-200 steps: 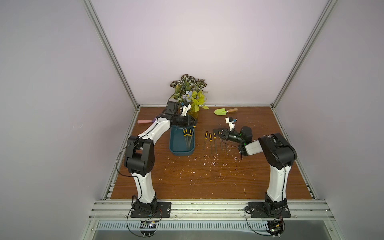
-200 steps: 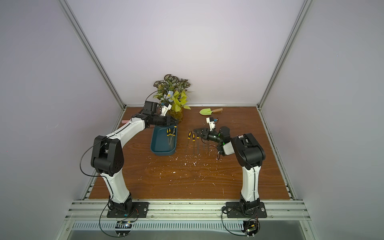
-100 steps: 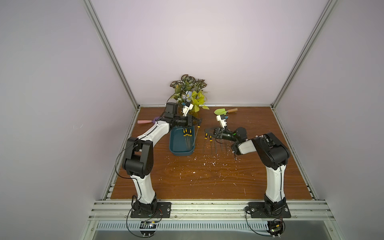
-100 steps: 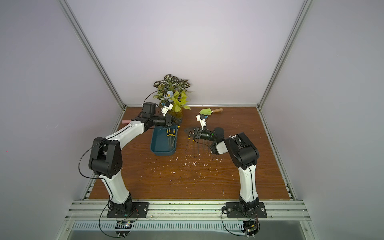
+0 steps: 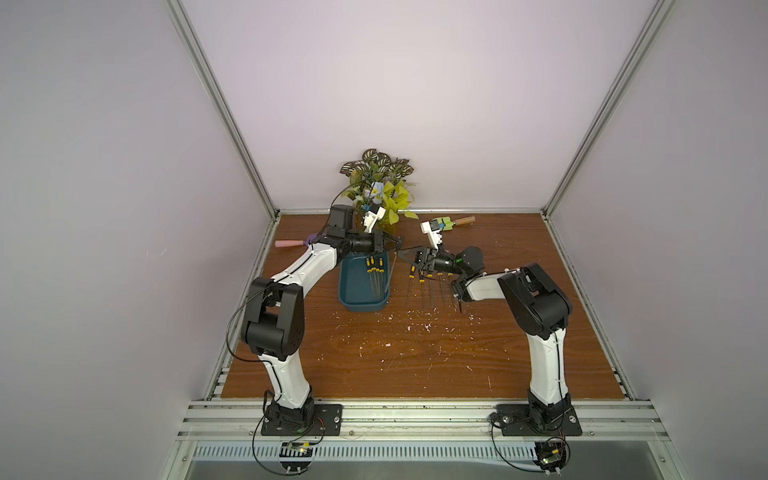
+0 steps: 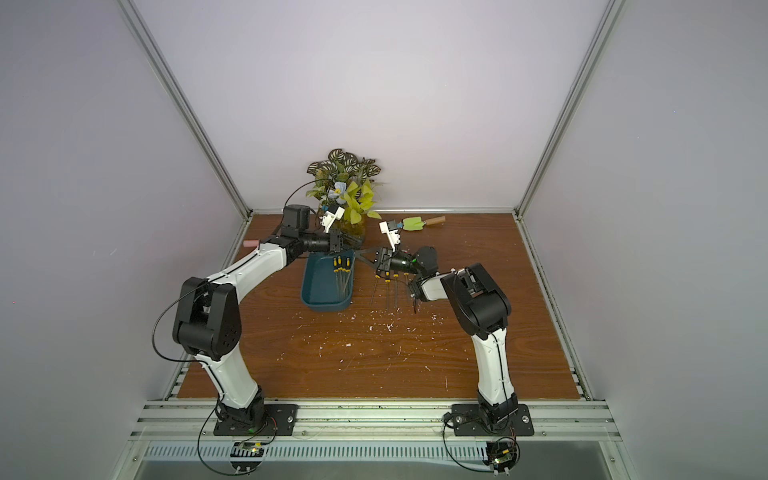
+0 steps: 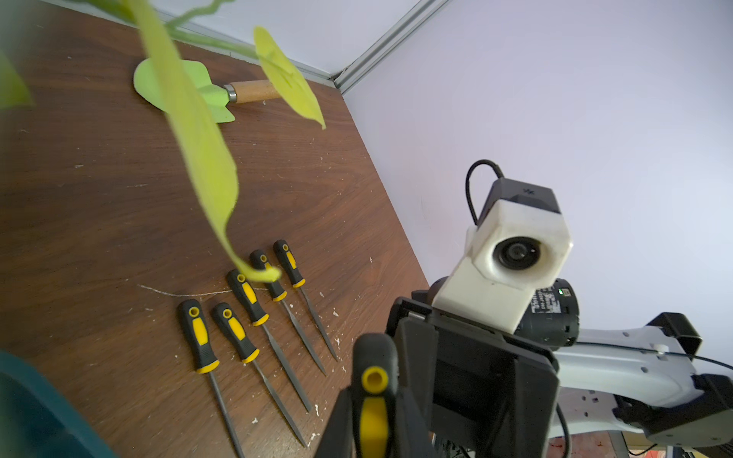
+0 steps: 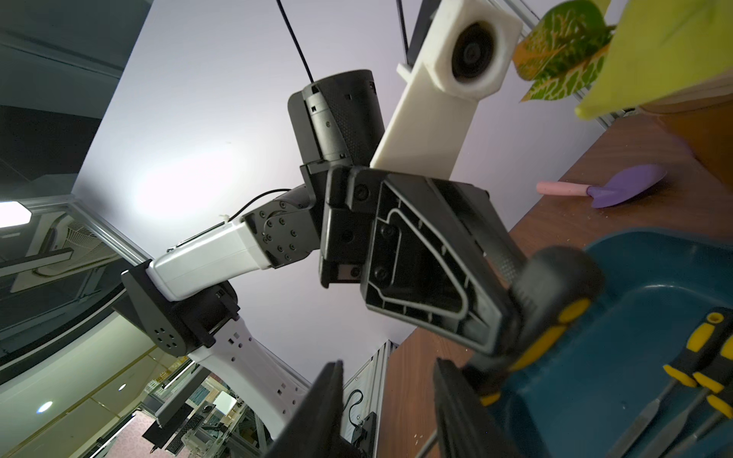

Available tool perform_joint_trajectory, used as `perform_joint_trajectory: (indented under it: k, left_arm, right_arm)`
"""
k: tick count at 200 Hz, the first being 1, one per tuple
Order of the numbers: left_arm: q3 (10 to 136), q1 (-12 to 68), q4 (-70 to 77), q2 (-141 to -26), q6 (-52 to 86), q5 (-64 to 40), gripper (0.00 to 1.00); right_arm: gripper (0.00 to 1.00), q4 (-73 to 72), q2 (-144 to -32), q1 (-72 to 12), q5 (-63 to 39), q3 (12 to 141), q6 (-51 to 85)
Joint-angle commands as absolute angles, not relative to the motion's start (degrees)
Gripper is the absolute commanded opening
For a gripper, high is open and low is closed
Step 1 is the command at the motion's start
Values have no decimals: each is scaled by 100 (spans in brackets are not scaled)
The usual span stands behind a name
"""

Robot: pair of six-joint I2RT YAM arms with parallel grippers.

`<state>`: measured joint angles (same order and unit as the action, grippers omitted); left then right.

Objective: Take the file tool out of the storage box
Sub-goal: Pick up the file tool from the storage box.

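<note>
Just above centre in a top view, the left gripper (image 5: 395,242) is clamped on the black-and-yellow handle of the file tool (image 8: 555,301). It holds the tool lifted over the upper right corner of the storage box (image 5: 353,291), blade pointing down. At the bottom middle of the right wrist view, the right gripper (image 8: 388,368) has its fingers (image 8: 321,404) spread apart. The handle's lower end sits just beside one of them, ungripped. Three other files (image 5: 374,268) lie inside the box.

Your left arm (image 5: 307,266) and right arm (image 5: 484,287) had glossy white shells, matte black joints, thin looping black cables (image 8: 294,39) and blocky white wrist-camera housings (image 7: 511,234).
</note>
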<state>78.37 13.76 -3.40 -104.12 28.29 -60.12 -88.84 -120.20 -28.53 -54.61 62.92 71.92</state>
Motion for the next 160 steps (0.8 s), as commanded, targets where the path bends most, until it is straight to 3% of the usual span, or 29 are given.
perform_joint_trajectory:
  k: [1, 88, 160]
  left_arm:
    - [7840, 1395, -459, -10157, 2649, -6094, 0]
    - [7537, 1239, 6, -9929, 3060, -6237, 0]
    - [7359, 1249, 241, -9871, 3213, -6286, 0]
  right_arm:
    - [44, -8788, -11904, -2839, -5464, 6167, 6897]
    - [47, -8766, -11951, -2878, -5433, 6207, 6858]
    - [45, -8631, -12162, -3020, -5459, 6694, 6941]
